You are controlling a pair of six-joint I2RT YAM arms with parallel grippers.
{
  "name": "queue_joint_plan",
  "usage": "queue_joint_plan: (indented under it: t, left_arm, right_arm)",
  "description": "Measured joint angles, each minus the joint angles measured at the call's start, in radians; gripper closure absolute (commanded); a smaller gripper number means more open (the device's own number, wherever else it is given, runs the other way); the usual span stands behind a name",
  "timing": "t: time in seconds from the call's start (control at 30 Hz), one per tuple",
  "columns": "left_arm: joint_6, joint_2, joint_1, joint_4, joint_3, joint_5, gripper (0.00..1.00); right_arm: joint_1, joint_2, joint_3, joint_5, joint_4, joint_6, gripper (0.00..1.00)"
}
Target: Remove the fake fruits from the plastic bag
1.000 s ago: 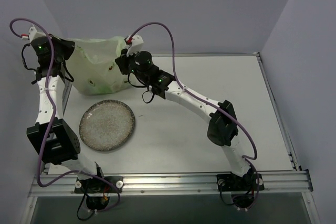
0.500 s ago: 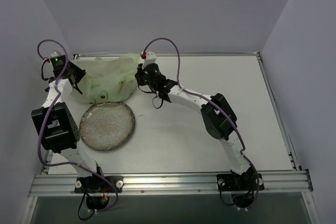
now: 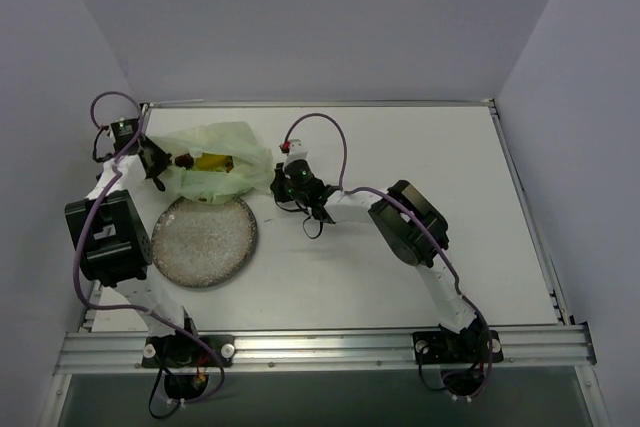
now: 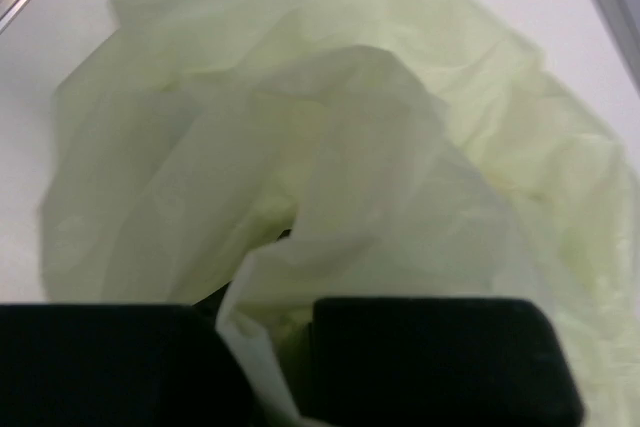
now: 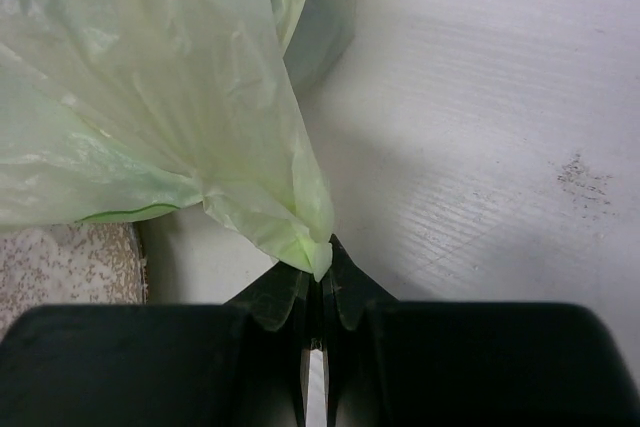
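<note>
The pale green plastic bag (image 3: 228,152) lies slumped on the table behind the plate. A dark red fruit (image 3: 184,160) and a yellow fruit (image 3: 211,160) show in its left part; the other fruits are hidden. My left gripper (image 3: 160,165) is shut on the bag's left edge. In the left wrist view the film (image 4: 330,147) fills most of the frame and runs down between the black fingers (image 4: 430,357). My right gripper (image 3: 281,180) is shut on the bag's right corner. The right wrist view shows that corner (image 5: 300,237) pinched between the fingertips of the right gripper (image 5: 320,282), low over the table.
The grey speckled round plate (image 3: 203,239) lies just in front of the bag; its edge shows in the right wrist view (image 5: 60,267). The table's left rail and the left wall are close behind my left arm. White tabletop (image 3: 430,147) stretches to the right.
Both grippers have come down with the bag. The bag has gone from hanging spread out to slumped on the table, and the dark red and yellow fruits now show.
</note>
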Motion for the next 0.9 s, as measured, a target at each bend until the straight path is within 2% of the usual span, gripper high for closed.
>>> queue_joint_plan:
  t: [0.07, 0.27, 0.37, 0.5, 0.77, 0.9]
  left_arm:
    - [0.0, 0.041, -0.029, -0.014, 0.084, -0.001, 0.98]
    - [0.003, 0.233, -0.162, -0.05, 0.51, 0.017, 0.98]
    - [0.003, 0.253, -0.204, -0.046, 0.585, 0.04, 0.98]
    - [0.001, 0.218, -0.191, -0.021, 0.498, 0.056, 0.98]
    - [-0.023, 0.195, 0.008, -0.011, 0.157, 0.058, 0.98]
    - [-0.012, 0.139, 0.035, -0.049, 0.076, 0.038, 0.98]
  right_arm:
    - [-0.003, -0.008, -0.007, 0.001, 0.004, -0.001, 1.0]
    - [-0.018, -0.085, -0.024, 0.013, 0.002, -0.022, 1.0]
    - [-0.018, -0.124, -0.041, 0.016, 0.016, -0.022, 1.0]
    - [-0.019, -0.127, -0.056, 0.018, 0.023, -0.014, 1.0]
    - [-0.013, -0.106, -0.068, 0.005, 0.029, 0.014, 1.0]
    - [0.01, -0.098, -0.072, -0.004, 0.047, 0.023, 0.98]
